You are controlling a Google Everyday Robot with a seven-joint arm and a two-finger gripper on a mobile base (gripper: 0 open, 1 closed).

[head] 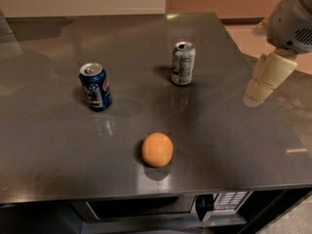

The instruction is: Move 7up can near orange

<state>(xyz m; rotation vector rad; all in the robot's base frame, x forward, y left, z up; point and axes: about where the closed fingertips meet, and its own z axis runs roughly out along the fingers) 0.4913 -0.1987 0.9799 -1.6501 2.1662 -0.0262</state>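
The 7up can (183, 63), silvery-white with green markings, stands upright on the dark table (58, 145), right of centre and toward the back. The orange (157, 149) lies near the front edge, in front of the can and a little to its left, about a can's height or more away. My gripper (259, 87), cream-coloured, hangs over the table's right side, to the right of the 7up can and apart from it. It holds nothing that I can see.
A dark blue Pepsi can (95, 86) stands upright at the left of centre. The table's right edge runs just beyond the gripper. A microwave panel (222, 201) shows under the front edge.
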